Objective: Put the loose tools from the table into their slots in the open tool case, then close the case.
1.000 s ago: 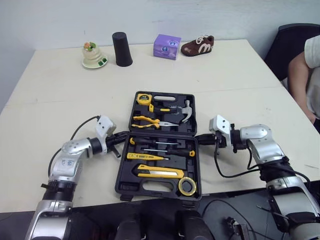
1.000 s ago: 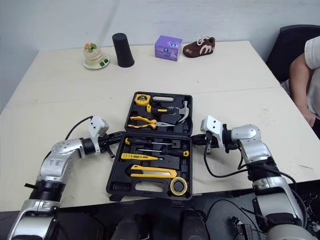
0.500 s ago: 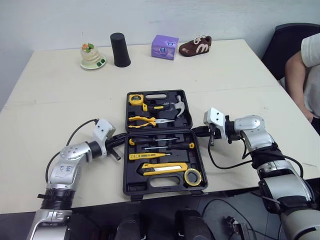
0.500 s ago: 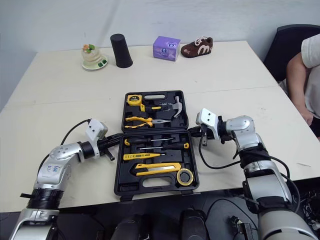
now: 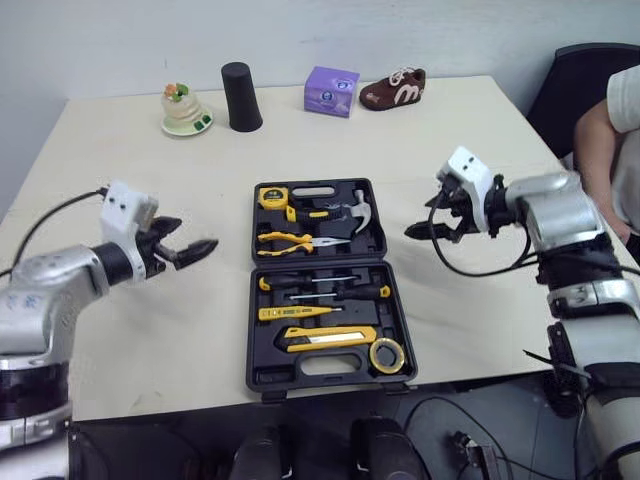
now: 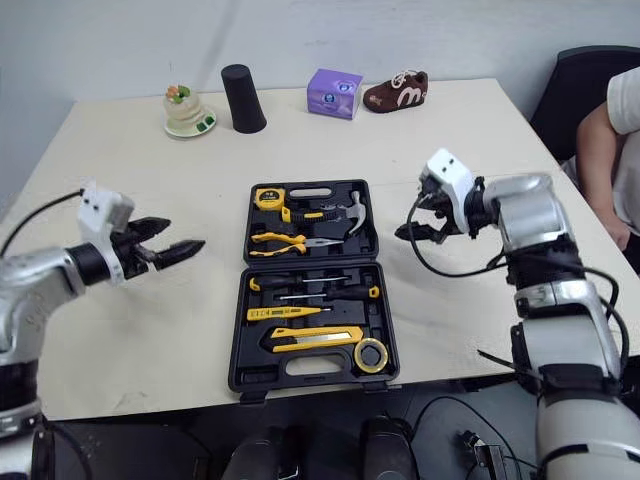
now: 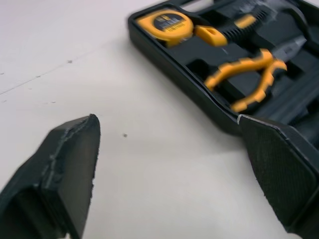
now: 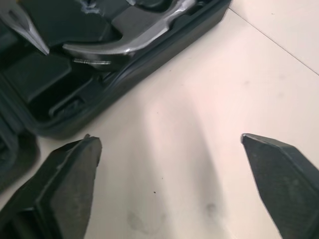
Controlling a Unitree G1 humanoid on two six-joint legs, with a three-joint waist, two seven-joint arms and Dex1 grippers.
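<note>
The black tool case [image 5: 256, 375] lies open in the middle of the table. Its far half holds a yellow tape measure [image 5: 273, 196], pliers [image 5: 290, 240] and a hammer [image 5: 355, 215]. The near half holds screwdrivers [image 5: 320, 290], a yellow utility knife [image 5: 320, 338] and a tape roll [image 5: 384, 354]. My left gripper [image 5: 192, 240] hovers open over bare table, left of the case, holding nothing. My right gripper [image 5: 430, 220] hovers open to the right of the hammer, also with nothing in it. In the wrist views the left fingers [image 7: 70, 164] and right fingers [image 8: 70, 174] stand wide apart.
Along the far edge of the table stand a small ornament [image 5: 186, 111], a black cup [image 5: 241, 97], a purple box [image 5: 332, 91] and a brown shoe [image 5: 394, 89]. A person's arm [image 5: 600, 160] and a dark chair [image 5: 570, 75] are at the right.
Both grippers were shut beside the case's hinge line; now both stand open. The left arm has swung out to the left and the right arm up and to the right.
</note>
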